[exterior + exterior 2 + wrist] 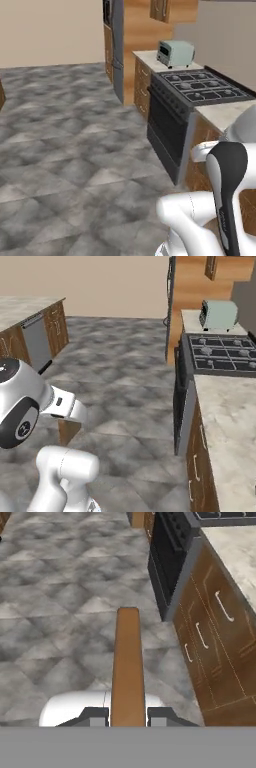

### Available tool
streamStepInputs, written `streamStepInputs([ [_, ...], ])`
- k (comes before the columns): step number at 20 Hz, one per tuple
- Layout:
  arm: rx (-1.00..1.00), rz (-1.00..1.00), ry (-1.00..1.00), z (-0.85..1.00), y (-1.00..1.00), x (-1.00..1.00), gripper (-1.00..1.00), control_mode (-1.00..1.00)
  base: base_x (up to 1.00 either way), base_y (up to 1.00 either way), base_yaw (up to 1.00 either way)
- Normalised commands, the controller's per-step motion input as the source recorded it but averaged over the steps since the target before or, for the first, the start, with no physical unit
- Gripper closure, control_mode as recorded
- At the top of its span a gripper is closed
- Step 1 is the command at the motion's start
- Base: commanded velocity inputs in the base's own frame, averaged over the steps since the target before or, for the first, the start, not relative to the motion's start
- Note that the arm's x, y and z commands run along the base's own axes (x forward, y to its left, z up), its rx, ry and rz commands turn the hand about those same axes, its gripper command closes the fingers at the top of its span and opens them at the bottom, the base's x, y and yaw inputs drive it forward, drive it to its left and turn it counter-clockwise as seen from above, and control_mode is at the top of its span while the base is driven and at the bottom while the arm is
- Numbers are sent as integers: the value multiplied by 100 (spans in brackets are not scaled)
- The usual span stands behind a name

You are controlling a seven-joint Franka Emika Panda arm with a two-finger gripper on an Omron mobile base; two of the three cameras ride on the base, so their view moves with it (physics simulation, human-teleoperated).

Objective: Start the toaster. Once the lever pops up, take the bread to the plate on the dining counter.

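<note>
Grey floor tiles spread ahead, with the stove [200, 90] at two o'clock. Gripper [128, 714] is clamped on the bread [128, 662], seen edge-on between the fingertips at six o'clock, so toasting looks done; carrying it to the plate remains.

You see the stove [205, 89] against the right-hand cabinets, its dark oven door facing the grey tiled floor [65, 150]. Just beyond the stove, a pale toaster oven [175, 53] sits on the worktop [150, 57]. Nearer than the stove, the white arm [220, 200] rises.
</note>
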Motion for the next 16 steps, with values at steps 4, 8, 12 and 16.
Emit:
streamStepInputs([
  [4, 0, 0, 0, 0, 0, 0, 100, 100, 71, 16, 54],
  [8, 0, 0, 0, 0, 0, 0, 100, 100, 100, 13, 37],
  [12, 0, 0, 0, 0, 0, 0, 100, 100, 100, 10, 32],
  [16, 0, 0, 0, 0, 0, 0, 100, 100, 100, 0, 24],
])
